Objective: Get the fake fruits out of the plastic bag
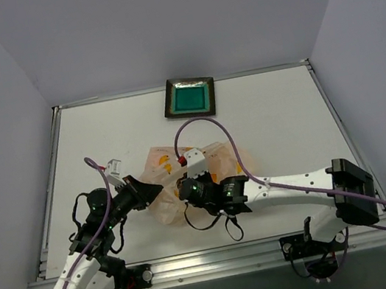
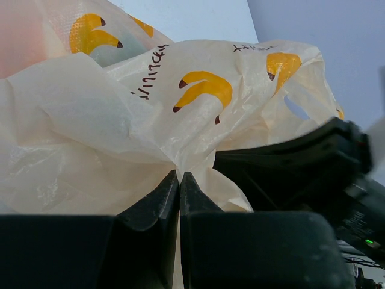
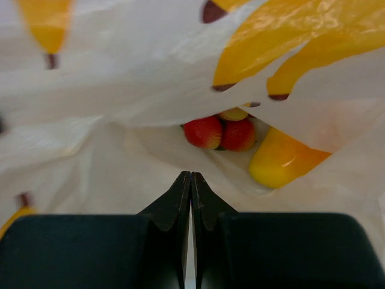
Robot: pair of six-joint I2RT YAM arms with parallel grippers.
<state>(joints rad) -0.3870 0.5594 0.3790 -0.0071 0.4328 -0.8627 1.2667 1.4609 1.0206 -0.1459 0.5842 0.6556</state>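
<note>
- Jaws of the left gripper [image 1: 154,189] are pinched together on a gathered fold of the plastic bag [image 1: 162,161]. In the left wrist view, creases fan out from the fingertips [image 2: 162,192].
- In the top view that grip sits at the bag's 8 o'clock edge.
- The right gripper [image 1: 184,188] meets the bag at about 5 o'clock, its tips lost among the folds. In the right wrist view its jaws are pressed together; whether any film is caught between them cannot be told.
- The fake fruits [image 3: 240,135] lie inside the bag. The red strawberries are at 1 o'clock from the right fingertips and the mango [image 3: 280,159] at 2 o'clock, just beside the strawberries and partly under a flap.
- The bag lies crumpled near the middle of the table [image 1: 279,122], with yellow banana prints [image 2: 204,87] showing.
- A dark tray [image 1: 189,98] with a teal centre stands at 12 o'clock from the bag, well apart.
</note>
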